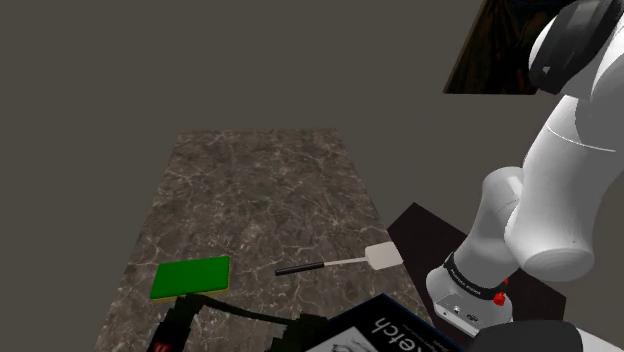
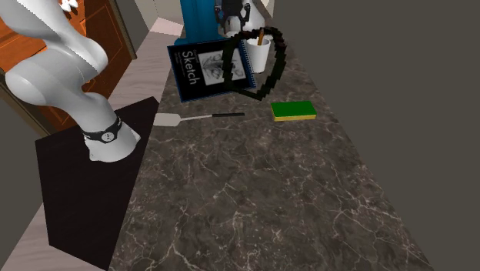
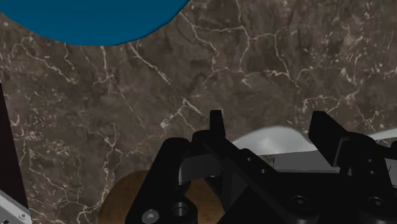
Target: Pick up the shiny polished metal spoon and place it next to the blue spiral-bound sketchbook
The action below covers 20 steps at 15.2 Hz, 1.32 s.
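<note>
A utensil (image 1: pixel 340 263) with a pale flat head and thin black handle lies on the dark marble counter (image 1: pixel 250 190), also seen in the second exterior view as the utensil (image 2: pixel 198 117). The blue spiral-bound sketchbook (image 2: pixel 211 69) lies just beyond it, its corner showing as the sketchbook (image 1: pixel 385 328). My gripper (image 3: pixel 268 121) is open, fingers apart, nothing held. It hangs over a shiny metal spoon. In the second exterior view the gripper (image 2: pixel 234 15) is beyond a white cup (image 2: pixel 259 54), which holds a brown stick.
A green flat pad (image 2: pixel 294 111) lies on the counter beside a black looped cord (image 2: pixel 278 61). A blue appliance (image 2: pixel 201 17) stands at the far end, its round blue base (image 3: pixel 95 19) near the gripper. The arm's dark stand (image 2: pixel 85 185) borders the counter. A brown rounded thing (image 3: pixel 124 194) shows under the hand.
</note>
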Tool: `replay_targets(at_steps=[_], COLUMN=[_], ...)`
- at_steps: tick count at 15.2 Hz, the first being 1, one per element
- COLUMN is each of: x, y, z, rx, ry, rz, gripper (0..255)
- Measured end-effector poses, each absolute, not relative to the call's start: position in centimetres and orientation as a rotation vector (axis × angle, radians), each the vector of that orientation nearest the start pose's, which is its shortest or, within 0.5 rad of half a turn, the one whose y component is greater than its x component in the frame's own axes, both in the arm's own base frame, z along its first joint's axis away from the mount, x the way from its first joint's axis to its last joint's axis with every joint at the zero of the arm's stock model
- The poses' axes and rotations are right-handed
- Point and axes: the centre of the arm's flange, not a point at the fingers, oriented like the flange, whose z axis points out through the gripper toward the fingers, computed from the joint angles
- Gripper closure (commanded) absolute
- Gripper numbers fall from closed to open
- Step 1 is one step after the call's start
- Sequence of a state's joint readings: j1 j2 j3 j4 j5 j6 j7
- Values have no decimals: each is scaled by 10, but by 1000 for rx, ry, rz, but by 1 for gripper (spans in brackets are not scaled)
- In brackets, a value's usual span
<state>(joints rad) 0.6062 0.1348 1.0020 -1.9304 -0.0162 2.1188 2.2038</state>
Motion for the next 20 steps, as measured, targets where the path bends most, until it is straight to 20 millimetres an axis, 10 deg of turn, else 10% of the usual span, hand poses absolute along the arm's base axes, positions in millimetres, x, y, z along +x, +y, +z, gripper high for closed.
replay_targets(at_steps=[20], x=[-4], y=[588], z=[353], rx=[-2921], ry=[901], rz=[202], gripper=[255])
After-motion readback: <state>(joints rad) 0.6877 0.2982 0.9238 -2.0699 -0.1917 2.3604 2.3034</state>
